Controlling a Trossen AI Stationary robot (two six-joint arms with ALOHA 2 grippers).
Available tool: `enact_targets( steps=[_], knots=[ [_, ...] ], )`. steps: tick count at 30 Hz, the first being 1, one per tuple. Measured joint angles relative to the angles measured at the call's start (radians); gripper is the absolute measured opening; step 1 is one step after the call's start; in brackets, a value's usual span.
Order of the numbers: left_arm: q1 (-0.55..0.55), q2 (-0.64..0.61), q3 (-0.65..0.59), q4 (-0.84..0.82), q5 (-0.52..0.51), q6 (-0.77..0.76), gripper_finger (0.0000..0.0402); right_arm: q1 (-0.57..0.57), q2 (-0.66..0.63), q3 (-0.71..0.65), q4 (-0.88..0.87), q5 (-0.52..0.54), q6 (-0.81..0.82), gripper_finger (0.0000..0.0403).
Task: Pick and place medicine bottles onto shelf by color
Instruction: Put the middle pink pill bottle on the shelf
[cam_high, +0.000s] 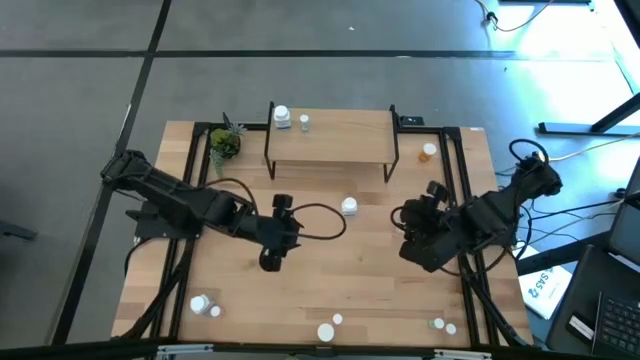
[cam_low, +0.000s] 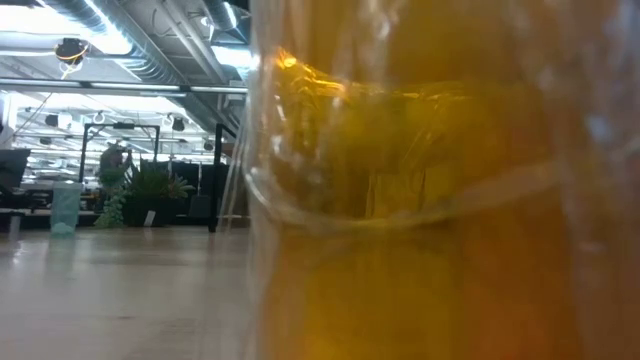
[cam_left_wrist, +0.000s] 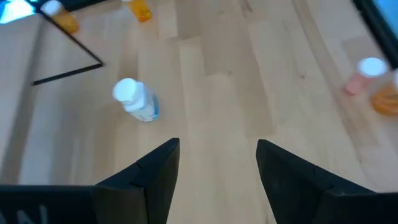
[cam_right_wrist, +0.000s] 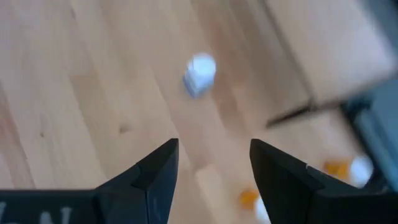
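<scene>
Both empty and spread, the left gripper (cam_high: 272, 262) and right gripper (cam_high: 415, 250) flank a white bottle (cam_high: 349, 206) standing upright mid-table, just in front of the shelf (cam_high: 330, 135), ahead of both, the left slightly nearer.

High view looks straight down on the whole counter (cam_high: 330, 270). Low view is blocked close-up by an amber bottle (cam_low: 440, 200). Each wrist view faces the counter ahead of its tool.

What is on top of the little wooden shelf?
Two small bottles stand near the left end of the shelf; the rest of its top is bare. The floor underneath is hidden by the plank.
</scene>
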Motion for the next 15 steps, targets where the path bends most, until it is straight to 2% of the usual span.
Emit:
enact_targets(
  steps=[7,10,15],
  knots=[
    [0.000,0.000,0.000,0.000,0.032,-0.001,0.0207,-0.003,-0.048,-0.178,0.008,-0.142,0.271,0.0201],
    [-0.002,0.000,0.000,-0.002,0.044,-0.019,0.0207,-0.003,-0.047,-0.222,0.045,-0.182,0.250,0.0201],
    [-0.003,0.000,0.000,-0.025,0.049,-0.044,0.0207,-0.003,-0.045,-0.272,0.167,-0.212,0.110,0.0201]
  ],
)
